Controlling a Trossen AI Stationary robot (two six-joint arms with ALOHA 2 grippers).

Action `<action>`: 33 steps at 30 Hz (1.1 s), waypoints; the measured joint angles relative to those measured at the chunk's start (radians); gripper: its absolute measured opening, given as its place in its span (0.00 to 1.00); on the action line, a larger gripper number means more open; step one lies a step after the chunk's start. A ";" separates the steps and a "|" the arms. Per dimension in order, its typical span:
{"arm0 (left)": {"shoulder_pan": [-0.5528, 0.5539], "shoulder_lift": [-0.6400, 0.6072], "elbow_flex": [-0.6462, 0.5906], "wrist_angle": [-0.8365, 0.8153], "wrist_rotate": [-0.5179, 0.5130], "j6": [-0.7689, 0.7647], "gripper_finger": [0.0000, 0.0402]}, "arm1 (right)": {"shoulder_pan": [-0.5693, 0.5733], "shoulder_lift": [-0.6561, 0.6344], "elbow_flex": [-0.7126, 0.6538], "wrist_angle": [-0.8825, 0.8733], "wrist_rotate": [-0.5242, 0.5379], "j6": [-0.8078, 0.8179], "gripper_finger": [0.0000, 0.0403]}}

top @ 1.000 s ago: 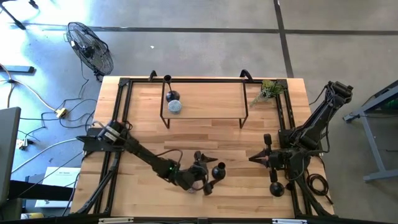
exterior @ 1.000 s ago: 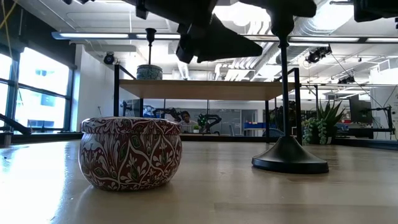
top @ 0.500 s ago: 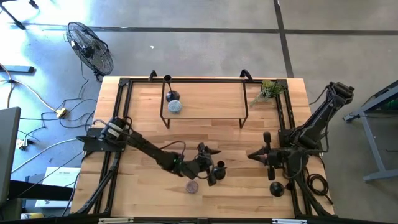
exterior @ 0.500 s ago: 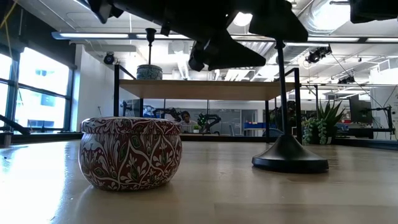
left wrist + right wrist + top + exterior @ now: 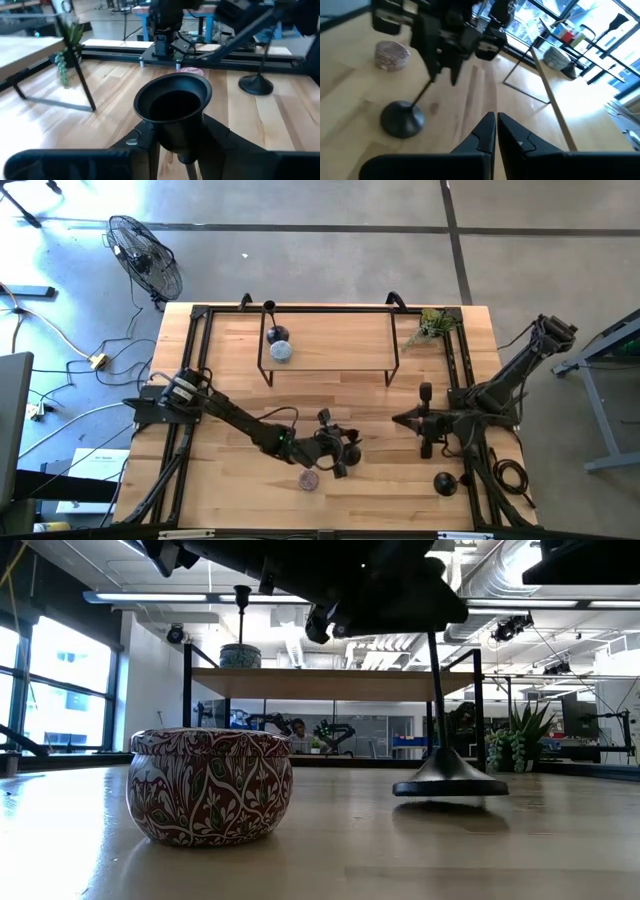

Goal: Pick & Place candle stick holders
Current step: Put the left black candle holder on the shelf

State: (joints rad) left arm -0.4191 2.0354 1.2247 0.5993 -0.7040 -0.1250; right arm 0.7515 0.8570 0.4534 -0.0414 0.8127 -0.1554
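My left gripper (image 5: 335, 452) is shut on a black candle stick holder (image 5: 351, 446) at the table's middle near side. Its domed base (image 5: 450, 783) hangs tilted just above the wood. My right gripper (image 5: 397, 420) is shut and empty, a little to the right of it, pointing toward the table's left. A second holder (image 5: 445, 483) stands on its base near the right front corner. A third holder (image 5: 275, 332) stands on the shelf (image 5: 330, 340) at the back. My left gripper pinches the holder's stem just under its tiny cup (image 5: 172, 107), one finger (image 5: 145, 142) on each side. The fingers come nearly level from the side. The stem (image 5: 422, 92) slants down from the fingers and the base (image 5: 402, 120) is tipped, just off the table.
A patterned round tin (image 5: 308, 478) sits on the table just in front of my left gripper and shows large in the low view (image 5: 210, 785). Another tin (image 5: 282, 352) sits on the shelf. A small plant (image 5: 432, 325) stands at the far right corner.
My left gripper has moved toward the table's far edge and a little right, away from the tin, with the holder. The holder's base, which stood flat on the table, is now tipped and lifted just off it. My right gripper has drifted toward the table's left and far edge.
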 joint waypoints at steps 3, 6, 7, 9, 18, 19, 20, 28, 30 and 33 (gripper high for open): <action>0.000 -0.021 0.000 0.004 0.013 0.030 0.21 | -0.028 0.000 0.000 0.000 0.000 -0.027 0.03; 0.000 -0.059 0.018 -0.012 0.000 0.083 0.21 | -0.056 0.000 0.000 0.003 0.000 -0.052 0.03; -0.001 -0.070 0.034 -0.028 -0.002 0.104 0.21 | -0.065 0.000 0.000 0.007 0.000 -0.060 0.03; -0.003 -0.095 0.070 -0.093 -0.015 0.151 0.21 | -0.080 0.000 0.000 0.014 0.000 -0.076 0.03; 0.002 -0.152 0.348 -0.483 -0.319 0.301 0.21 | -0.104 0.000 0.000 0.030 -0.013 -0.116 0.03; 0.005 -0.153 0.383 -0.504 -0.341 0.321 0.21 | -0.104 0.000 0.000 0.028 -0.018 -0.115 0.03; 0.013 -0.153 0.419 -0.526 -0.364 0.345 0.21 | -0.104 0.000 0.000 0.028 -0.025 -0.115 0.03; 0.100 -0.155 0.701 -0.685 -0.498 0.428 0.21 | -0.092 0.000 0.000 0.027 -0.111 -0.029 0.03; 0.127 -0.155 0.752 -0.716 -0.538 0.428 0.21 | -0.073 0.000 0.000 0.029 -0.116 -0.018 0.03; 0.170 -0.155 0.810 -0.746 -0.568 0.425 0.21 | -0.027 0.000 0.000 0.027 -0.108 0.015 0.03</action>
State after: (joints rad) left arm -0.2486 1.8800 2.0351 -0.1468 -1.2719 0.2996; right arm 0.7241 0.8570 0.4534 -0.0143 0.7048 -0.1400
